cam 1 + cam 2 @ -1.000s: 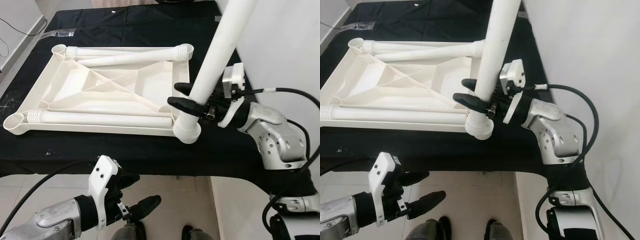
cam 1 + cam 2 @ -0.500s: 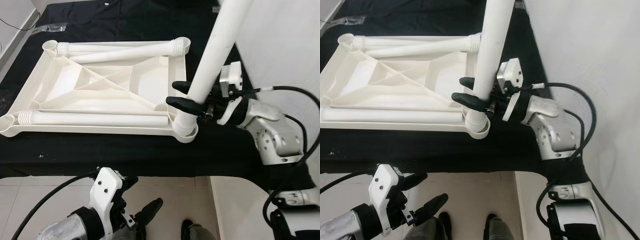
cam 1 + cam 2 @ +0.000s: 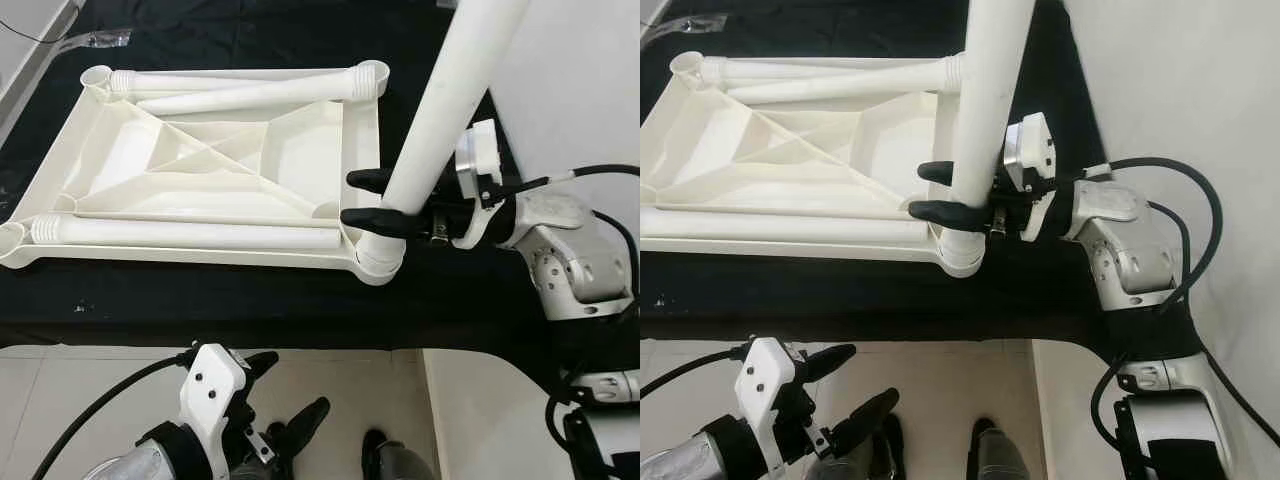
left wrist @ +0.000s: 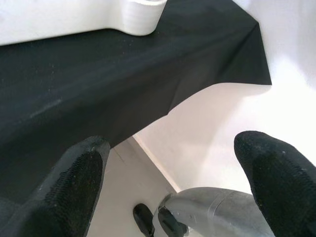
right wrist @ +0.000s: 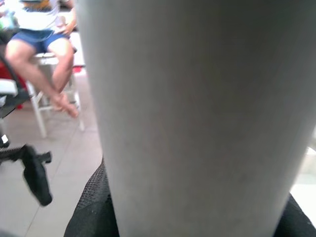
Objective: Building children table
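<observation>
A white plastic tabletop (image 3: pixel 200 160) lies upside down on the black-covered table (image 3: pixel 200 300). One white leg (image 3: pixel 450 110) stands nearly upright, tilted slightly right, with its lower end in the near right corner socket (image 3: pixel 380 262). My right gripper (image 3: pixel 352 197) is shut on this leg just above the socket, and the leg (image 5: pixel 197 113) sits between the black fingers (image 5: pixel 94 207). Three more legs lie on the tabletop: one along the front (image 3: pixel 190 235), two at the back (image 3: pixel 230 82). My left gripper (image 3: pixel 285 392) hangs open below the table's front edge, holding nothing.
A white wall (image 3: pixel 580 80) stands close on the right of the table. Tiled floor (image 3: pixel 80 380) lies below the front edge, with my feet (image 3: pixel 990 460) on it. A person (image 5: pixel 44 44) sits on a chair in the right wrist view.
The view has shifted. The upright leg's lower end has settled into the near right corner socket, still held by my right gripper. My left gripper has sunk lower.
</observation>
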